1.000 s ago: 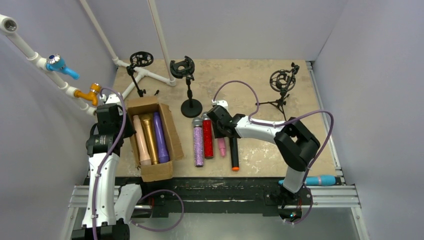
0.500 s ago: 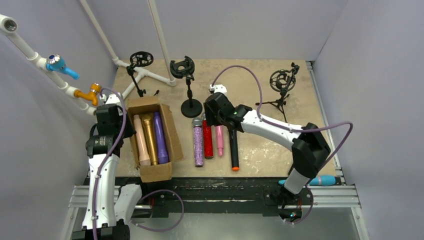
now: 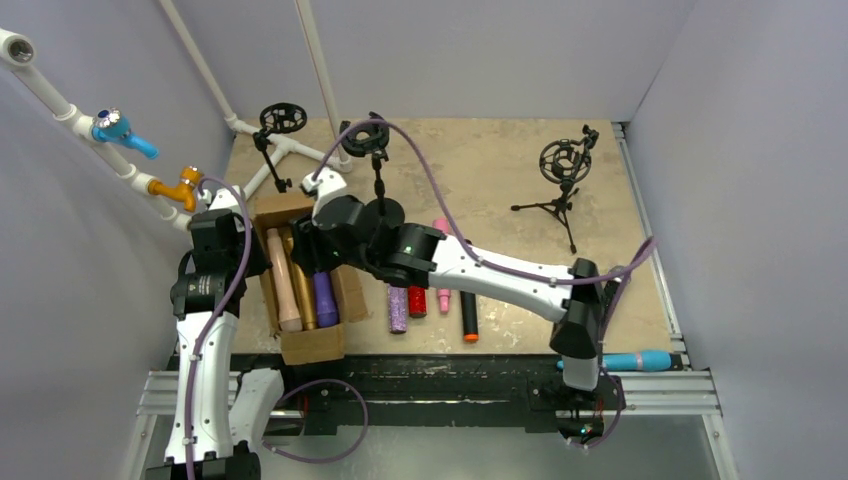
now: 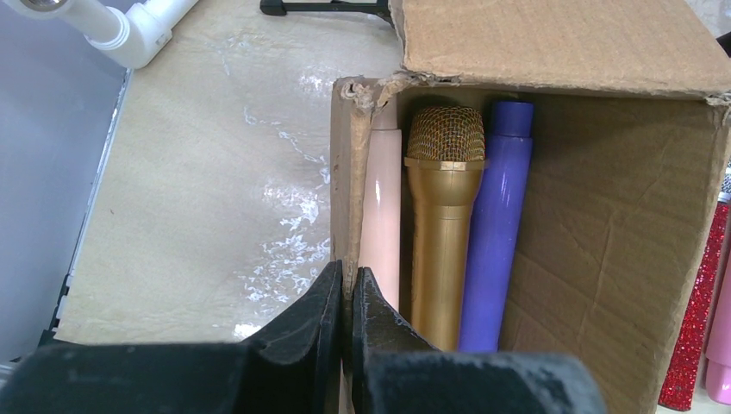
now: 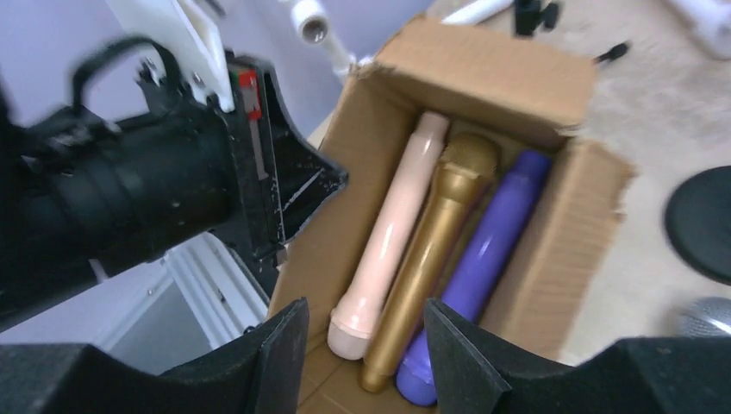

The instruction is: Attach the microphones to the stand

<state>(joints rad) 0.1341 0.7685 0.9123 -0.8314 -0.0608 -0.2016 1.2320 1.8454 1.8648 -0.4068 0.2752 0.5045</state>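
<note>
An open cardboard box holds a peach microphone, a gold one and a purple one. My left gripper is shut on the box's left wall, beside the peach microphone. My right gripper is open and empty, hovering over the box above the far ends of the peach, gold and purple microphones. In the top view it is over the box's far half. Three stands are at the back: left, middle, right.
Glitter purple, red, pink and black microphones lie right of the box, partly under my right arm. A blue microphone lies by the front rail. White pipes cross the back left.
My right arm has swung left from the loose microphones to over the box, gripper open. The left gripper has stayed on the box wall.
</note>
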